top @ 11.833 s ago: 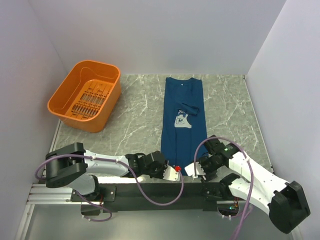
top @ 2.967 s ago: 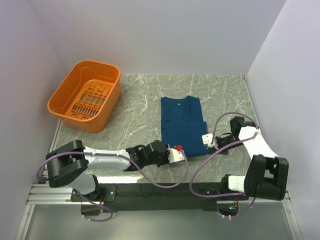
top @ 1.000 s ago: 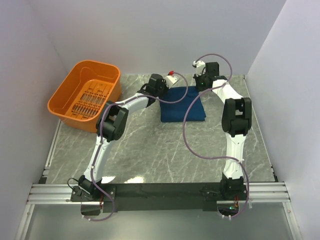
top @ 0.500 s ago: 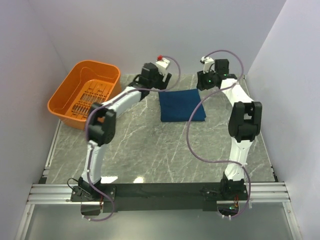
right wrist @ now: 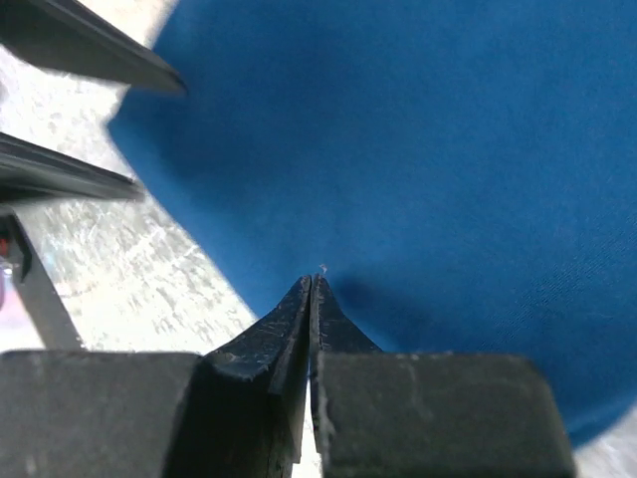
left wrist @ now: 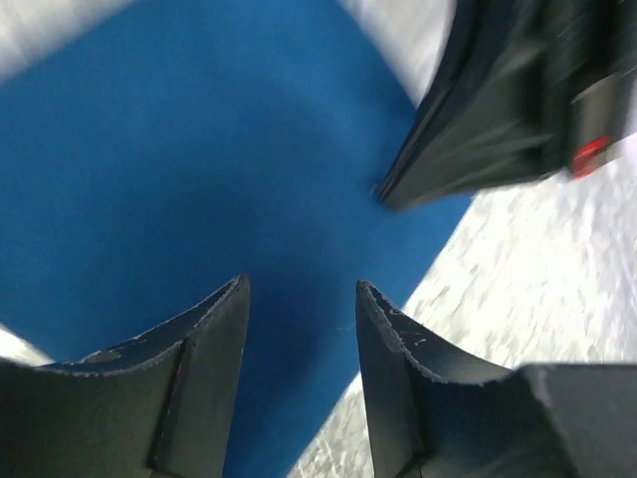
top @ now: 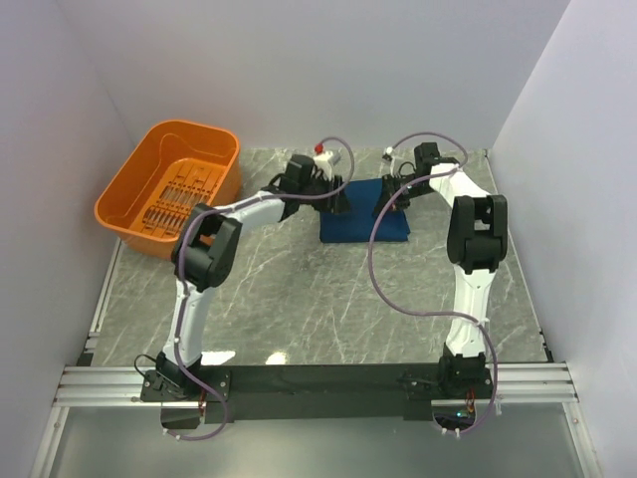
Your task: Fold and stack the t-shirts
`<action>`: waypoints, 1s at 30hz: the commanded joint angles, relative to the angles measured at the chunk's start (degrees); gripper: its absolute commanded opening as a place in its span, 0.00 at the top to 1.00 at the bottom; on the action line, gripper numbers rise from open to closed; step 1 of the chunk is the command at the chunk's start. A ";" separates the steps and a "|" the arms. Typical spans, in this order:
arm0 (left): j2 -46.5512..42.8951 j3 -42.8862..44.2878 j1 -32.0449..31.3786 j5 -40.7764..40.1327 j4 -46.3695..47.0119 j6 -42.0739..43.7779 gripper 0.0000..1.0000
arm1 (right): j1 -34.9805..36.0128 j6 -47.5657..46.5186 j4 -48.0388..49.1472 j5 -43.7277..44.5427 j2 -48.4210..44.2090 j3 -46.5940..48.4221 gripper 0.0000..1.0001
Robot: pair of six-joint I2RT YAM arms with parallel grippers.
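Note:
The navy t-shirt point(top: 364, 225) lies folded into a small rectangle at the back middle of the table, no print showing. My left gripper point(top: 341, 197) is above its left part, jaws open over the blue cloth point(left wrist: 199, 149) with nothing between the fingers point(left wrist: 214, 329). At the shirt's right part my right gripper point(top: 387, 206) is shut, its tips point(right wrist: 312, 281) above the cloth point(right wrist: 448, 149) near an edge, no fabric seen pinched. Each wrist view shows the other gripper close by: the right gripper point(left wrist: 478, 129) and the left fingers point(right wrist: 90, 60).
An orange plastic basket point(top: 169, 189) stands at the back left, apart from the shirt. Grey marble tabletop point(top: 299, 289) stretches from the shirt to the near rail. White walls close in the left, back and right sides.
Both grippers left the shirt's near edge, rose a little and moved back over the folded shirt. The left jaws have opened partway from shut; the right jaws have closed.

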 commanded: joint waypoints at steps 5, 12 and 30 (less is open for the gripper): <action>3.30 -3.33 -0.52 4.59 0.48 -3.97 0.49 | -0.81 6.66 1.01 2.80 3.14 0.44 0.96; 3.92 -5.28 -0.44 -1.02 -2.42 -2.47 0.48 | -1.69 10.62 1.80 7.28 4.99 2.02 0.96; -26.91 -15.89 -0.70 -22.65 -0.41 10.80 0.15 | -6.08 7.52 2.23 13.95 -6.52 0.01 0.50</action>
